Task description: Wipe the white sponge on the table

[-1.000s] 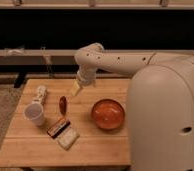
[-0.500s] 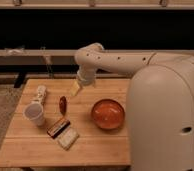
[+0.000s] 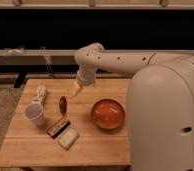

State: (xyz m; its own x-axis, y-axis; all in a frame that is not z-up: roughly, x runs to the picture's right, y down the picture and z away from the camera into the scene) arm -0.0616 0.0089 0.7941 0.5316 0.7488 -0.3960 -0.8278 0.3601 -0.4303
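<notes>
- The robot body, a bulky white shell, fills the right side of the view and hides the counter's right end.
- The counter is a light wooden top of joined planks that carries all the small things.
- The arm reaches from the top of the body leftward, nearly level, over the far half of the counter. It bends at a rounded elbow and turns down towards the wood.
- The orange bowl stands upright right of the middle, close to the body.
- The white paper cup stands upright near the left edge, mouth up.
- The pincer hangs below the elbow and tilts down and to the left over the far middle of the counter. Its yellowish fingers are spread and hold nothing, and it is well apart from the sponge.
- A pale object lies just behind the cup; I cannot tell what it is.
- The white sponge lies flat near the front edge, left of the bowl.
- The dark brown bar lies just beside the sponge on its far-left side; whether they touch is unclear.
- A reddish-brown oval piece lies between the bar and the pincer.
</notes>
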